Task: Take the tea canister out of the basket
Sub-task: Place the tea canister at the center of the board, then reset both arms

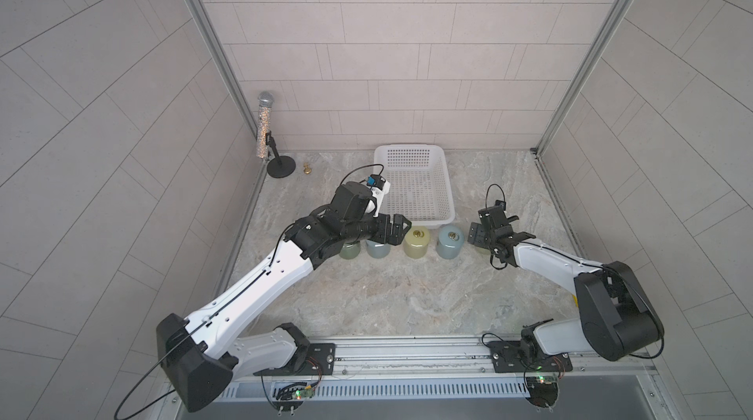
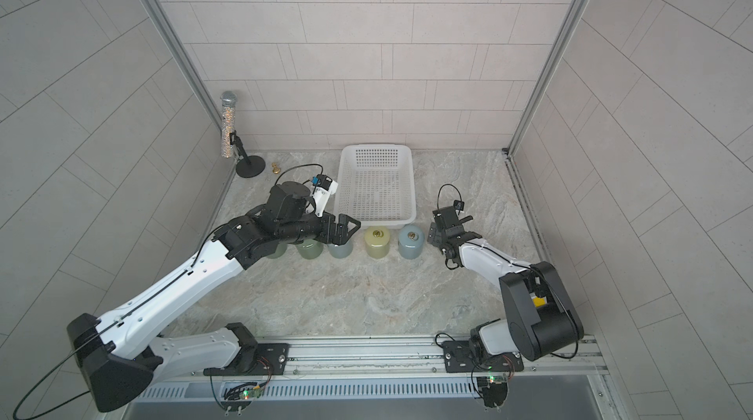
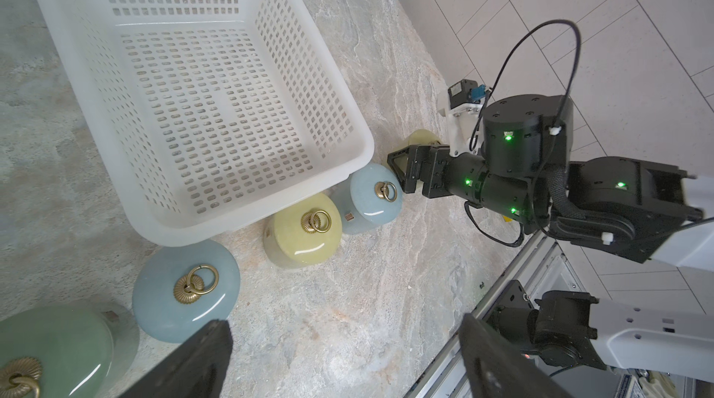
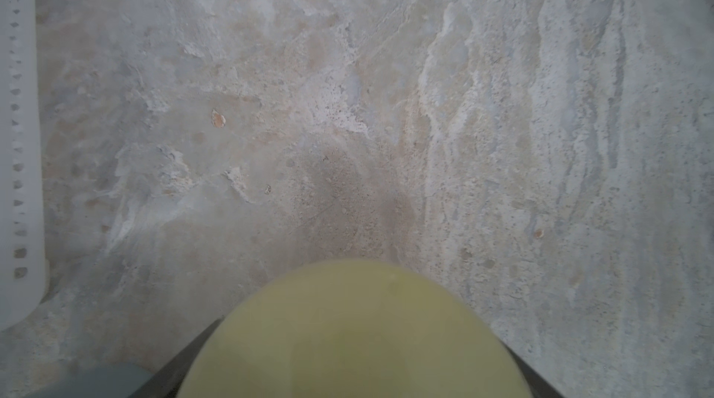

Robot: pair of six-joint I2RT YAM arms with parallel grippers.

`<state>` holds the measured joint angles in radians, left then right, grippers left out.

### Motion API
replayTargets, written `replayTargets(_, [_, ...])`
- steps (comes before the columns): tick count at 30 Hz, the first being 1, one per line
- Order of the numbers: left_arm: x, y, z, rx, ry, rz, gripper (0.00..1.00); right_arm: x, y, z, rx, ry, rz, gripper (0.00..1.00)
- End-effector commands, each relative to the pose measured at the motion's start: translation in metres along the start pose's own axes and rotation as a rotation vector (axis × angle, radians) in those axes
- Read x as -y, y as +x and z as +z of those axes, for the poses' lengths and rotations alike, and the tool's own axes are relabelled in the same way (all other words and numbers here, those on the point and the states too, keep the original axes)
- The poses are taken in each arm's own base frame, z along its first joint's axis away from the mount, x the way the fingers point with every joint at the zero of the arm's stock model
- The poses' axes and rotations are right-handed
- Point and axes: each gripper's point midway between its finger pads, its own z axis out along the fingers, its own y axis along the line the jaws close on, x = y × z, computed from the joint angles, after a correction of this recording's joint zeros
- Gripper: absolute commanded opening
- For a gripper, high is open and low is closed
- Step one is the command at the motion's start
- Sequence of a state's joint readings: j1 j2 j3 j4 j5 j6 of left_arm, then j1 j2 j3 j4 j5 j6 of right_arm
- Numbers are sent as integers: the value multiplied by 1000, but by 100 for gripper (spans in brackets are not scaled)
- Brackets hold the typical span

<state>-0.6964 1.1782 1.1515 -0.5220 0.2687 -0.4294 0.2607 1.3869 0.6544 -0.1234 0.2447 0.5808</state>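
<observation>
The white perforated basket (image 1: 411, 149) stands at the back of the table with nothing inside it in both top views and the left wrist view (image 3: 359, 153). My right gripper (image 1: 495, 240) points down just right of the basket's front corner, shut on a yellow tea canister (image 4: 359, 338) that fills the space between its fingers (image 4: 185, 361). That canister is mostly hidden under the gripper in both top views. My left gripper (image 3: 344, 322) hangs open and holds nothing. It hovers at the basket's front left corner (image 2: 350, 226), above the row of canisters.
A row of canisters stands on the table along the basket's front: green (image 1: 350, 251), green, blue (image 1: 378, 251), yellow (image 1: 416, 242), blue (image 1: 450, 243). A microphone on a stand (image 1: 265, 124) and a small brass knob (image 1: 306, 169) sit at the back left.
</observation>
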Motion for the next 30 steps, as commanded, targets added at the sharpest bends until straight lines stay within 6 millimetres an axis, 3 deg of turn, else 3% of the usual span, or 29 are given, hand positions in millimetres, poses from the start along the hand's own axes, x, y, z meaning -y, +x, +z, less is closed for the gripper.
replayTargets(1, [-1,0,-1,6,-13,3,100,4,-16,-12,54,12,22,99])
replayTargets(9, [-13,-6,-2,27,-88,5,100,9,-43,-48,119,-2,28,100])
replayTargets(15, [-55,-24,-16,125,-335,-3,100,15,-73,-86,223,-11,33,100])
replayTargets(18, [-87,-31,-28,175,-508,-1,100,25,-91,-101,320,22,29,100])
replayTargets(24, [-179,-37,-54,217,-761,-160,100,47,-118,-110,502,165,-2,100])
replayTargets(30, [-257,-31,-83,299,-1003,-200,100,62,-115,-89,635,291,-65,100])
